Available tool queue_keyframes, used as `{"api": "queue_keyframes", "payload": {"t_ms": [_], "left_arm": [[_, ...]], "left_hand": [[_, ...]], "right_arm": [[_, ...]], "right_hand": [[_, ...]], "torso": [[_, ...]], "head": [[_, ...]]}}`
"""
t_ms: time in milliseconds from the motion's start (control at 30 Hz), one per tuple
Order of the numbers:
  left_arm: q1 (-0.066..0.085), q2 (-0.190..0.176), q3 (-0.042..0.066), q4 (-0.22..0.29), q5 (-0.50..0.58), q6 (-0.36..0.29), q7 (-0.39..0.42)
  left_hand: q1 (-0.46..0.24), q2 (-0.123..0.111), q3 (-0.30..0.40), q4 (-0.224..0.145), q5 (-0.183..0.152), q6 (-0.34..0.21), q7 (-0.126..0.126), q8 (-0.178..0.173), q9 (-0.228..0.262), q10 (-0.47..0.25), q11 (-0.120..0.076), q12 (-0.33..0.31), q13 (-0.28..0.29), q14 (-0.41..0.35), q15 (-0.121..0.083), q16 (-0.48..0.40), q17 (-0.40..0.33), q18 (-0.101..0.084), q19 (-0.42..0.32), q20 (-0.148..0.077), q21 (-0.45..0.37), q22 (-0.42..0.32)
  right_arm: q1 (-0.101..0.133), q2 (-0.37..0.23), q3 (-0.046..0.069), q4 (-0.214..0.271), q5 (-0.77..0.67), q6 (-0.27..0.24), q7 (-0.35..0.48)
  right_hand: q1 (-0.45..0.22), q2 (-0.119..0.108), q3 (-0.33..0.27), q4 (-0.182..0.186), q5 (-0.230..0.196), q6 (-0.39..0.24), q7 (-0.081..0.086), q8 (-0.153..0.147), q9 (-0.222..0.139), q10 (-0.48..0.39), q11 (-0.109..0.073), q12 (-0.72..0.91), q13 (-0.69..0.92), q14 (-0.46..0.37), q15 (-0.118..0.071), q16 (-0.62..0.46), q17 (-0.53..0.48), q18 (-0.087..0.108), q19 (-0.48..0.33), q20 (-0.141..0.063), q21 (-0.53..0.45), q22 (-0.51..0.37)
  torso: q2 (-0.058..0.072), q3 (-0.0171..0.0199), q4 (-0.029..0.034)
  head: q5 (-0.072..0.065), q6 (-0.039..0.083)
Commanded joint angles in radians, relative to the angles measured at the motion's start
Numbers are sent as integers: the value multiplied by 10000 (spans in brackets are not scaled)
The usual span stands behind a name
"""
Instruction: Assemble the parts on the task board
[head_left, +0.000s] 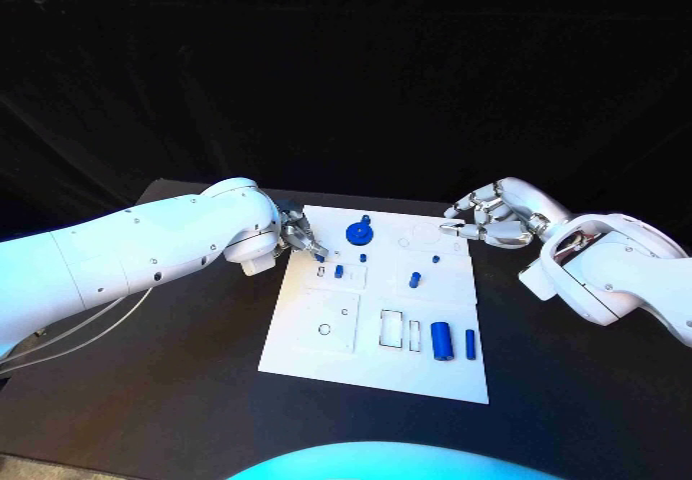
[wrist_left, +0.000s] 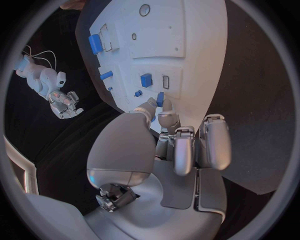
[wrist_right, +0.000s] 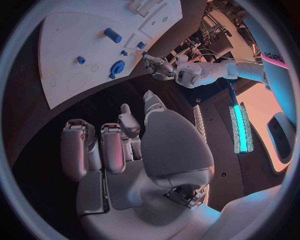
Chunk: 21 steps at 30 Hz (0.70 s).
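Currently I note my left hand (head_left: 299, 240) at the left edge of the white task board (head_left: 332, 350), fingertips pinching a small blue peg (wrist_left: 160, 98) there; my right hand (head_left: 488, 222), curled and holding nothing, hovers off the far right corner, farther away.

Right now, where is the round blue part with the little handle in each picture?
Head view: round part near the board's far edge, by the left hand.
Left wrist view: I cannot find it.
Right wrist view: round part near the board's edge.
Shared landmark: the blue cylinder.
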Motion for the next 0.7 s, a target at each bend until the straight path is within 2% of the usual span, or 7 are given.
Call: {"api": "queue_keyframes", "payload": {"t_ms": [33, 233, 333, 700], "left_arm": [[-80, -52, 4, 182, -183, -374, -97], [-231, -103, 3, 352, -228, -393, -107], [-284, -106, 3, 401, -242, -363, -112], [-339, -162, 3, 501, -288, -65, -203]], "left_hand": [[-93, 5, 81, 23, 33, 100, -2, 58, 21, 21, -5, -21, -72, 1035, -67, 31, 2635, -98, 81, -9, 37, 9], [-96, -5, 101, 20, 33, 109, -9, 68, 23, 2, -11, -61, -117, 1035, -72, 31, 2635, -97, 82, -13, 37, 8], [-91, -23, 130, 7, 33, 114, -18, 77, 25, 2, -19, -69, -125, 1035, -79, 31, 2635, -98, 83, -18, 38, 10], [-69, -65, 205, -32, 33, 117, -34, 93, 25, -3, -35, -100, -155, 1035, -94, 31, 2635, -97, 83, -29, 34, 5]], "right_arm": [[-6, -5, 0, 13, -65, 131, 28], [-6, -5, 0, 16, -65, 127, 33], [-6, 1, 0, 14, -65, 131, 37], [-8, -16, 0, 10, -66, 146, 37]], "right_hand": [[-5, 60, -51, 3, 48, -45, 11, 68, 11, -7, -23, -14, 10, 498, -49, -40, 284, 125, -51, 5, -46, 1301], [-5, 60, -51, 3, 48, -45, 11, 68, 11, -7, -23, -14, 10, 498, -49, -40, 284, 125, -51, 5, -46, 1301], [-5, 60, -51, 3, 48, -45, 11, 68, 11, -7, -23, -14, 10, 498, -49, -40, 284, 125, -51, 5, -46, 1301], [-5, 60, -51, 3, 48, -45, 11, 68, 11, -7, -23, -14, 10, 498, -49, -40, 284, 125, -51, 5, -46, 1301]], "torso": [[6, -1, -16], [-1, -1, 2], [0, -4, -13], [5, 7, -7]], "head": [[6, -8], [2, -13], [18, -23], [13, -45]]}}
